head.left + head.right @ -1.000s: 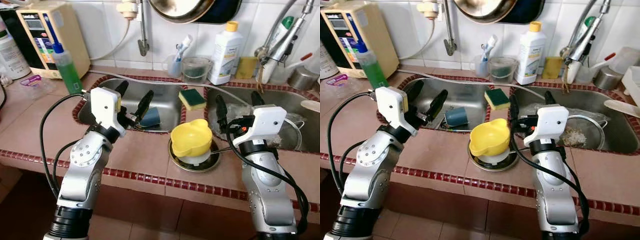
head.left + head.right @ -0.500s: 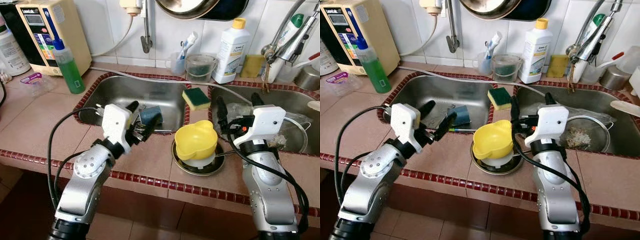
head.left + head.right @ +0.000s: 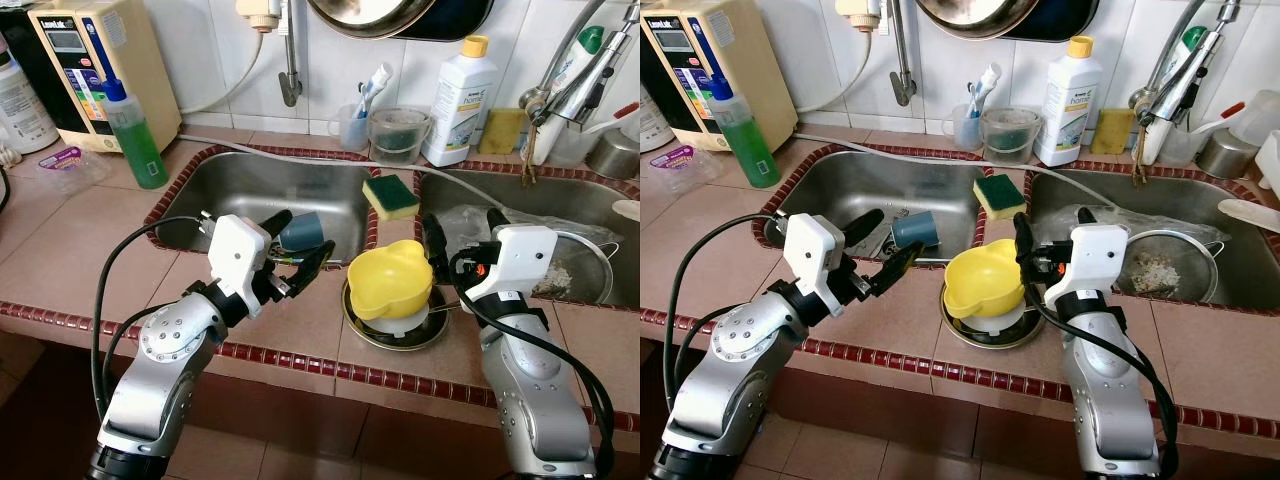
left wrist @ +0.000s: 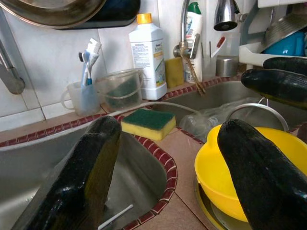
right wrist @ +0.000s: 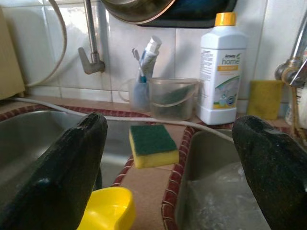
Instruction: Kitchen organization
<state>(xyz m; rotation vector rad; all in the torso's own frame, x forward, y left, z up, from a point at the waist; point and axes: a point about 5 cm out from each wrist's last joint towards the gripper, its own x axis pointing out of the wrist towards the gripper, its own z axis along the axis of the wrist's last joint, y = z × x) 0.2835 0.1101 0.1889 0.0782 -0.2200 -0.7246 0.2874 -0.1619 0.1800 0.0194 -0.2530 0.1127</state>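
The head's two eye views look forward and down from above the tiled counter onto the double sink (image 3: 330, 190) and wall. Each wrist view sits low, near counter level, facing the wall tiles between its own black fingers (image 4: 84, 177). All views share the sponge (image 5: 152, 144) and the white detergent bottle (image 4: 147, 55).

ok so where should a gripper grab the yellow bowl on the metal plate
Probably by its rim. The yellow bowl sits upright and open on a white piece on the metal plate, so one finger can go inside and one outside. The open right gripper, beside its right rim, seems best placed, coming from that side.
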